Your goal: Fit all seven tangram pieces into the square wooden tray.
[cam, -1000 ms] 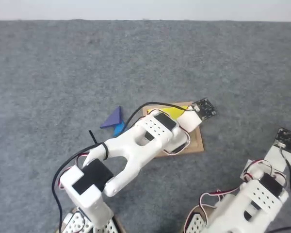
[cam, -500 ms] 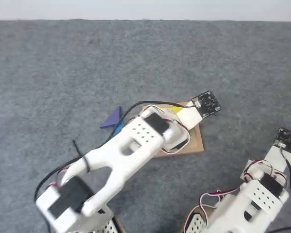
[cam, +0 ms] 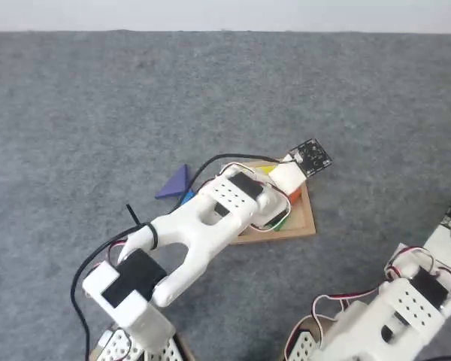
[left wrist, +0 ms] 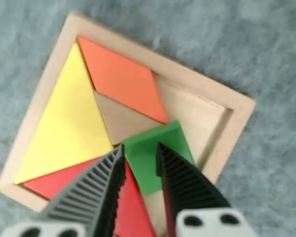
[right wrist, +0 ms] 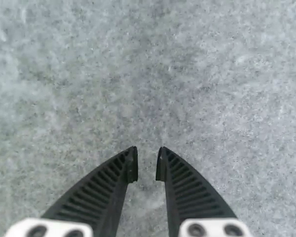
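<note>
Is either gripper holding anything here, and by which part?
Nothing is held. Left gripper hangs open over the green square piece in the square wooden tray; right gripper over grey carpet.

We see the square wooden tray (left wrist: 239, 116) flat beneath the left claw (left wrist: 140, 153). It holds a yellow triangle (left wrist: 66, 128), an orange parallelogram (left wrist: 123, 79), a red triangle (left wrist: 54, 180) and a green square (left wrist: 180, 138), directly under the claw. A purple triangle (cam: 175, 183) and a blue piece (cam: 185, 199) lie outside it.
</note>
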